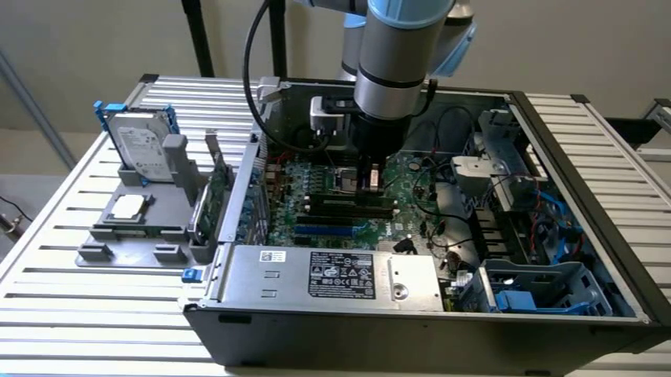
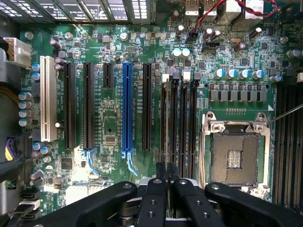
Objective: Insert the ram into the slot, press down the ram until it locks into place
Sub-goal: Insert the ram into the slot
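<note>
Over the memory slots, wrist view shows gripper fingers pressed together, hold unclear.

hard drive, grey stand, power supply, cpu socket

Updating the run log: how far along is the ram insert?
Done: the end effector sits low inside the case, over the black slots beside the CPU socket.
In hand: positioning at those slots; the ram itself can't be made out.
Left: seating and locking, neither of which is confirmed.
</note>
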`<action>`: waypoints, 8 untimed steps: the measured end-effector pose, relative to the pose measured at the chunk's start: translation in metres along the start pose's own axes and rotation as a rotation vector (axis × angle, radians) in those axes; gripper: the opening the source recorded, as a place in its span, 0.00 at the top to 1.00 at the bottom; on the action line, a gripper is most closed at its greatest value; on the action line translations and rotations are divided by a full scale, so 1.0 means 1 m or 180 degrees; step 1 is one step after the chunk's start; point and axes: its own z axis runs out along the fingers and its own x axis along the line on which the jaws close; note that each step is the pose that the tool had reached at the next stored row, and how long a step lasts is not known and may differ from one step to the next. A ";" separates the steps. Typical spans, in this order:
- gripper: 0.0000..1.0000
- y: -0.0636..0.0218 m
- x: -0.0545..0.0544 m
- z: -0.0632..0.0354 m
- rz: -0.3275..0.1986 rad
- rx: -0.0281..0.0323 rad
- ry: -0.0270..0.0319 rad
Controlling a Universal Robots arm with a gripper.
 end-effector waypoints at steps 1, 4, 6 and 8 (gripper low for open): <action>0.87 0.0000 0.000 0.0002 0.0000 0.0000 0.0000; 0.87 0.0000 0.000 0.0008 0.0000 0.0000 0.0000; 0.87 0.0000 0.000 0.0011 0.0000 0.0000 0.0001; 0.87 0.0000 0.000 0.0014 0.0000 0.0000 0.0000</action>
